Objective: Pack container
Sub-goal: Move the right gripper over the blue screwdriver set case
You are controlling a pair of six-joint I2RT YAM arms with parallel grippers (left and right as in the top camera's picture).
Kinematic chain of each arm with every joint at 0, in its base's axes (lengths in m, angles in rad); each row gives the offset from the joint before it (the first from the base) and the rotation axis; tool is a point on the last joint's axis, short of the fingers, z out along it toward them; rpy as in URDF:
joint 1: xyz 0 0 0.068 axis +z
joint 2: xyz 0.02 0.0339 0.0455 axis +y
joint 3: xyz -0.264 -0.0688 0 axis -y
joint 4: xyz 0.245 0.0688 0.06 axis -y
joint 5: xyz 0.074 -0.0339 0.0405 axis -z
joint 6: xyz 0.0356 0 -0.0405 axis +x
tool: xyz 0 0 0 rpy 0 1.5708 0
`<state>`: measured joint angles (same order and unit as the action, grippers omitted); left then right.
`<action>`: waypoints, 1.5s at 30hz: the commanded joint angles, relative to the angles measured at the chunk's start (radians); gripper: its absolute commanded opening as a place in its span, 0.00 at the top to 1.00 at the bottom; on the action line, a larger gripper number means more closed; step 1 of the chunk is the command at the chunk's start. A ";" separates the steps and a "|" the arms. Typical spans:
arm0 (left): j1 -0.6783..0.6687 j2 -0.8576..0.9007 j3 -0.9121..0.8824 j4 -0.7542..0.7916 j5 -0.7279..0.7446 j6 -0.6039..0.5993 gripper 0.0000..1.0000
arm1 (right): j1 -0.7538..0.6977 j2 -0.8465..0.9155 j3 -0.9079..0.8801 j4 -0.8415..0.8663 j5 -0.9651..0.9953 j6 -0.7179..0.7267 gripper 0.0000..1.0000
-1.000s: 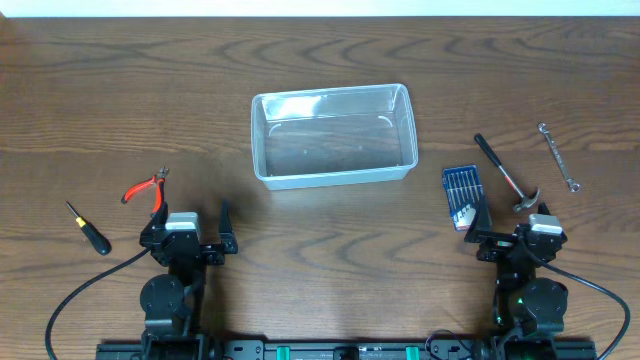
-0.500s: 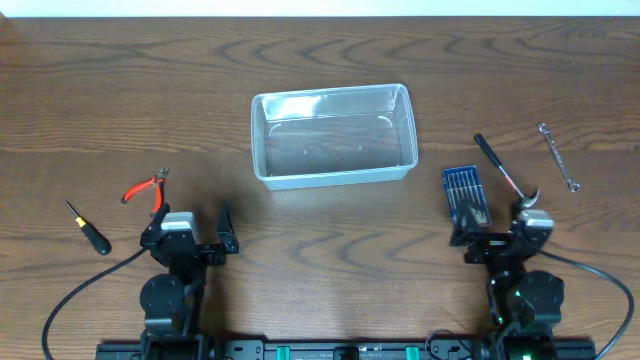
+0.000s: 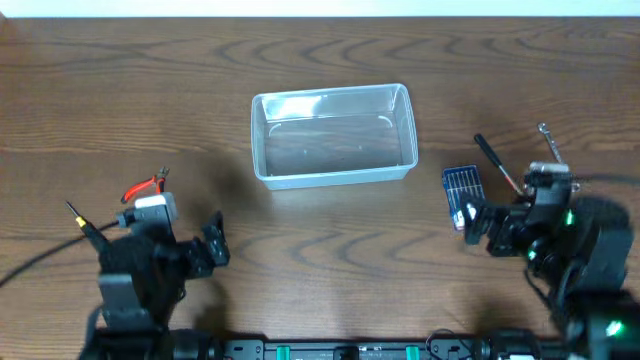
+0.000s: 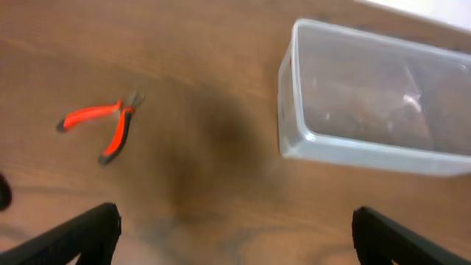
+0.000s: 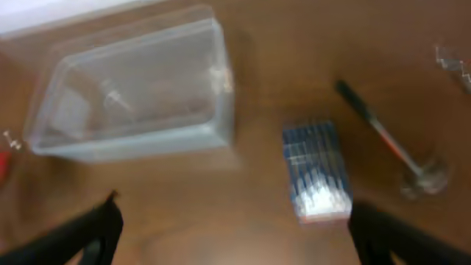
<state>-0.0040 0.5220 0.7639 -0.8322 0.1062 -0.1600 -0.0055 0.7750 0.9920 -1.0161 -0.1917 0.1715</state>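
The container [image 3: 333,135], a clear shallow plastic bin, stands empty at the middle of the table; it also shows in the left wrist view as the container [image 4: 375,110] and in the right wrist view as the container [image 5: 132,88]. My left gripper [image 3: 165,242] hovers open near the front left, with red pliers [image 4: 103,125] ahead of it to the left. Its fingers [image 4: 81,235] stand wide apart over bare wood. My right gripper [image 3: 522,215] hovers open at the front right. A blue drill-bit case [image 5: 316,169] lies just inside its right finger [image 5: 401,235].
Red pliers [image 3: 145,187] and a black-handled screwdriver [image 3: 80,220] lie at the left, partly under the left arm. A hammer [image 3: 495,160] and a wrench [image 3: 548,138] lie at the right beside the blue case [image 3: 462,185], partly covered by the right arm.
Both arms have lifted off their rest pose. The left one has swung left and the right one has swung right, over the hammer. Both grippers stay open.
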 commanded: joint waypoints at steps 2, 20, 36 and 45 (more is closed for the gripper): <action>-0.004 0.114 0.077 -0.051 0.016 0.005 0.02 | -0.015 0.233 0.224 -0.235 0.217 -0.078 0.01; -0.004 0.155 0.079 -0.065 0.109 0.006 0.02 | -0.014 0.674 0.328 -0.250 0.292 -0.370 0.01; -0.004 0.156 0.079 -0.072 -0.021 -0.010 0.02 | 0.032 1.070 0.328 -0.047 0.285 -0.314 0.01; -0.004 0.156 0.079 -0.072 -0.034 -0.010 0.02 | 0.040 1.146 0.316 0.030 0.237 -0.279 0.01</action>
<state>-0.0040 0.6781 0.8207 -0.9016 0.0959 -0.1612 0.0307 1.9026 1.3037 -1.0031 0.0639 -0.1448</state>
